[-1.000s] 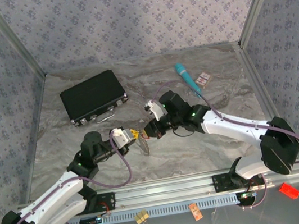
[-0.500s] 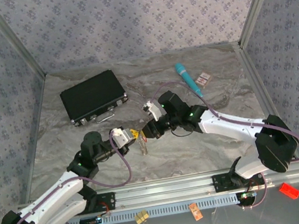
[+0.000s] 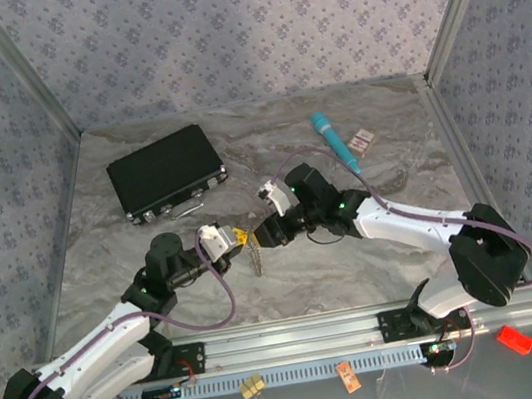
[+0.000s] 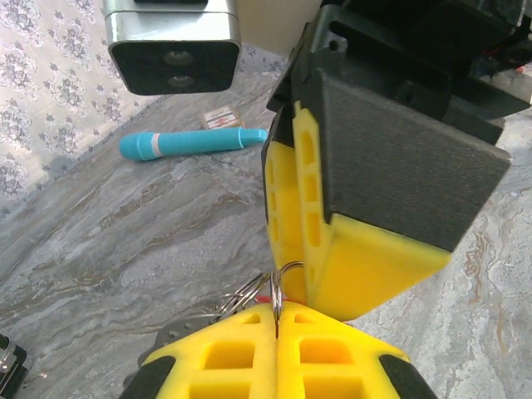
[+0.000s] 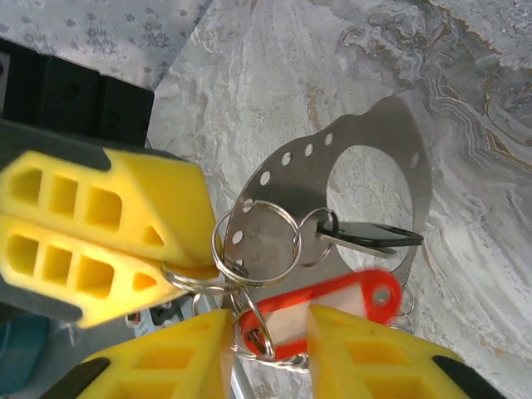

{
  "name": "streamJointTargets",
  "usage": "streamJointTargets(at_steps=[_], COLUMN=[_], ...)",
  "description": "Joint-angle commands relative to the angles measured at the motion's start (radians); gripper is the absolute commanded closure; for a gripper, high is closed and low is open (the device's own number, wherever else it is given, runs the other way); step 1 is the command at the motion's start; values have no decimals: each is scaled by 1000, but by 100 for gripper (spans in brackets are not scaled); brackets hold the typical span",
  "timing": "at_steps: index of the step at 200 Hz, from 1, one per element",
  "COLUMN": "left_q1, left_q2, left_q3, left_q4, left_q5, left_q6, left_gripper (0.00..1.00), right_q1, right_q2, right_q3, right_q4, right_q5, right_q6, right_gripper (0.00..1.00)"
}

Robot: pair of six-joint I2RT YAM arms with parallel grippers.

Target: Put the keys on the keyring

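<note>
Left wrist — keyring (image 4: 277, 287) within left tool (image 4: 277, 314)

- Counter (image 3: 265, 129): grey marble with cream veining.
- Walls (image 3: 239, 32): pale blue-grey, small repeating floral sprigs.
- Case (image 3: 166, 172): black, silvery latches.
- Stick (image 3: 334, 142), right of the case: teal, pale band.
- Keyring (image 5: 258, 204): silvery.
- Tag (image 5: 324, 309): red, whitish insert.
- Left gripper (image 4: 277, 320) and right gripper (image 5: 266, 337): yellow jaws, black backs.

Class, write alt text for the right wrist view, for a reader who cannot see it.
The shut left pincer pinches a keyring of silvery wire loops, with marbled table behind. A red tag and a dark-headed key are strung on it, a perforated metal plate behind. The right pincer stands open below, a yellow finger either side of the tag.
</note>
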Motion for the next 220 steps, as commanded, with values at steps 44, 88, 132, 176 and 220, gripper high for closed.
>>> streamJointTargets(at_steps=[44,88,132,176,220], left_q1=[0,12,13,13,14], left_q2=[12,33,51,75,82], left_q3=[13,45,69,81,86], left_q4=[99,39,-1,-16,-31], left_q5=[96,188,221,250,272], left_q6=[-5,95,158,181,190], left_gripper=[100,100,100,100,100], right_q1=[47,102,103,99,98], right_q2=[-326,-303,-264,-237,-219], right_q3=[-272,-217,-206,-193,-183], right_q4=[273,148,190,196,208], right_q5=[224,230,212,210,205], right_q6=[-638,-911,-902,-895,-893], right_gripper=[67,71,78,75,74])
